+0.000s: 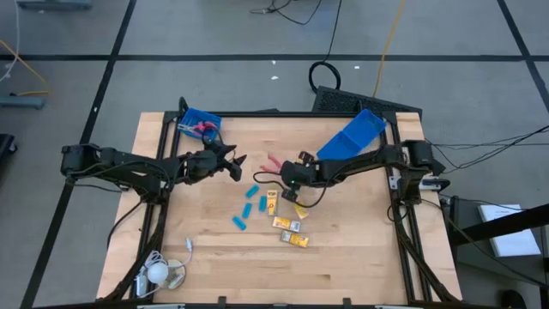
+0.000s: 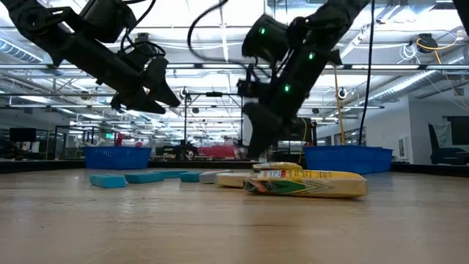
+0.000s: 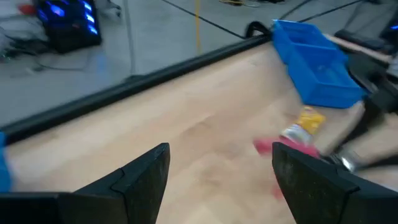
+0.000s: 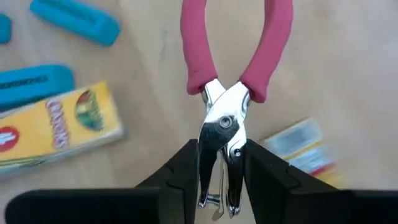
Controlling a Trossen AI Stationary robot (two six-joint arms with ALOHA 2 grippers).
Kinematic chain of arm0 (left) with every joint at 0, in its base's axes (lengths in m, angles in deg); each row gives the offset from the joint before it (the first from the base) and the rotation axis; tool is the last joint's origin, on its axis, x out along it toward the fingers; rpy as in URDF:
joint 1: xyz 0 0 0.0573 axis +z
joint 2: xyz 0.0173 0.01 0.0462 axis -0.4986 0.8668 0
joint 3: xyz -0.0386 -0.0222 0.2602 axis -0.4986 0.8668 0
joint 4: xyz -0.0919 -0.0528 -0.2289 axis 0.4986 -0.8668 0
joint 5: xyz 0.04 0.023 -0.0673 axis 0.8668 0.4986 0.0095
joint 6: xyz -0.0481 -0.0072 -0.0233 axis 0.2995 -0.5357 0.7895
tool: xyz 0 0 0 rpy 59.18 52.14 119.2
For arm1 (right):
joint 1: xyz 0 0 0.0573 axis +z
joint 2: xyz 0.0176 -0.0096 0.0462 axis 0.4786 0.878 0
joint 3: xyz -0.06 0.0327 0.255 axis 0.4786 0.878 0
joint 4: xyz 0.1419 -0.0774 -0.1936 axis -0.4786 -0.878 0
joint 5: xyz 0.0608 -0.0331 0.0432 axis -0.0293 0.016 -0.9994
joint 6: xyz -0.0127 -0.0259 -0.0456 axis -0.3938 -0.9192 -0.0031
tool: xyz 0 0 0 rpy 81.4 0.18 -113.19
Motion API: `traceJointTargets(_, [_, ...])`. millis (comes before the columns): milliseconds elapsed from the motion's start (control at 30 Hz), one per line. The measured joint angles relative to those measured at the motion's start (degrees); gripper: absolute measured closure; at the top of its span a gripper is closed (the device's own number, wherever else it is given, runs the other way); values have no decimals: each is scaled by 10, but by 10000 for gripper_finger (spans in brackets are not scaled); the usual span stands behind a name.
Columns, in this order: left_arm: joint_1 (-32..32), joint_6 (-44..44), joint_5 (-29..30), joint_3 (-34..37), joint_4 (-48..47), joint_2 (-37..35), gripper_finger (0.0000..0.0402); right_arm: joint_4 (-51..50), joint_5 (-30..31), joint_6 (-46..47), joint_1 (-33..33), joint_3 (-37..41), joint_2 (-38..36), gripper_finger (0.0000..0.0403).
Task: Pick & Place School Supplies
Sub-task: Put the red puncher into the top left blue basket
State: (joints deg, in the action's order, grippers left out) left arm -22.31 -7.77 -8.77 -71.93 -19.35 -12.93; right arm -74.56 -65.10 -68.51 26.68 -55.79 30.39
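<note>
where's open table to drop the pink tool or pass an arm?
Right gripper is shut on the pink-handled tool. Bare wood: the front strip below the crayon packets, and the left side between the left blue bin and the white corded object. Crowded: table centre, with the blue pieces, the packets and both grippers; left gripper is open.

From the high camera you look straight down on the whole bench and both arms. The low one sits at bench height, close behind a yellow packet, facing level across into the room. Your left wrist camera looks past the left hand across the boards to a blue bin. Your right wrist camera hangs very near the pink-handled tool, which the left wrist and high views also catch.
</note>
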Motion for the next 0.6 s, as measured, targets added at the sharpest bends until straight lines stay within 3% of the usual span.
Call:
traceJointTargets(133, [0, 34, -35, 0, 12, 0, 115, 1, 40, -35, 2, 0, -36, 311])
traceJointTargets(267, [0, 26, -56, 0, 43, 0, 115, 26, 117, -80, 2, 0, -59, 311])
traceJointTargets(467, [2, -27, -57, 0, 110, 2, 115, 130, 214, -180, 0, 0, -66, 312])
traceJointTargets(600, [2, -30, -58, 0, 169, 2, 115, 216, 227, -239, 0, 0, -66, 312])
